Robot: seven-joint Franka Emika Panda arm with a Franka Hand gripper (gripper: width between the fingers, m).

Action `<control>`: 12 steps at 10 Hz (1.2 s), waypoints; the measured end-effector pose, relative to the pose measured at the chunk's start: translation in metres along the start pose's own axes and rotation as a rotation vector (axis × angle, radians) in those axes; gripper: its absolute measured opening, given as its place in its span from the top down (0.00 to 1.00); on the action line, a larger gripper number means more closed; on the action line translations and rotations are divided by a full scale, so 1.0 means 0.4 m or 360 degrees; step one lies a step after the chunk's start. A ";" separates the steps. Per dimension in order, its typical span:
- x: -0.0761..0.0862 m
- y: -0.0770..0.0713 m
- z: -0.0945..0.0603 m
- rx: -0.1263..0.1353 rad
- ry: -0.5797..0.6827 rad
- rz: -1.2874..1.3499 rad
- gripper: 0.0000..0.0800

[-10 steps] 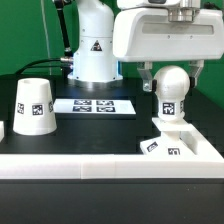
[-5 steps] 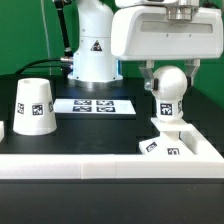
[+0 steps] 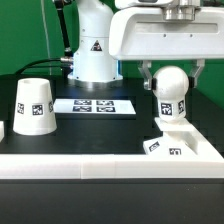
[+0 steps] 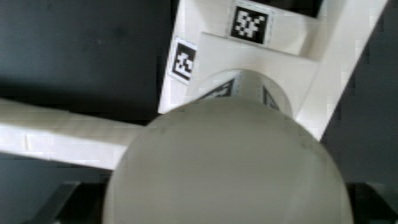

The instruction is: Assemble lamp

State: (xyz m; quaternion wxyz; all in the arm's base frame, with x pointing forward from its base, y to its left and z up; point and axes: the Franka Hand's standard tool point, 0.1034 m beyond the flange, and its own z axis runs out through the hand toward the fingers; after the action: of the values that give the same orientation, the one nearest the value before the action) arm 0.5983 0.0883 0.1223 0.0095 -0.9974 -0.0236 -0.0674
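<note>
My gripper (image 3: 170, 84) is shut on the round head of the white bulb (image 3: 171, 98), one finger on each side. The bulb stands upright with its lower end at the socket of the low square base (image 3: 183, 146), which lies against the white wall at the exterior view's right. In the wrist view the bulb (image 4: 222, 150) fills the gap between the dark fingers (image 4: 57, 200), with the tagged base (image 4: 267, 45) beyond it. The tapered shade (image 3: 32, 106) stands mouth-down, apart, at the exterior view's left.
The marker board (image 3: 96, 105) lies flat between the shade and the base, in front of the arm's pedestal (image 3: 92, 55). A white rail-like border wall (image 3: 90, 166) runs along the front of the dark table.
The tag on the bulb has shifted slightly toward the exterior view's left, so the bulb seems to have turned a little in place. The shade has not moved, but the base has shifted slightly to the right.
</note>
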 end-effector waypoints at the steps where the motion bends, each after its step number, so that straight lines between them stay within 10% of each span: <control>1: -0.001 0.001 0.001 -0.0002 -0.0002 0.0126 0.28; 12: -0.015 -0.010 0.002 0.0022 -0.0079 0.1416 0.28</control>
State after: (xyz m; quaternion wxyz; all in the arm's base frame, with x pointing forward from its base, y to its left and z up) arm 0.5924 0.0921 0.1207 0.0435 -0.9117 0.4072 -0.0326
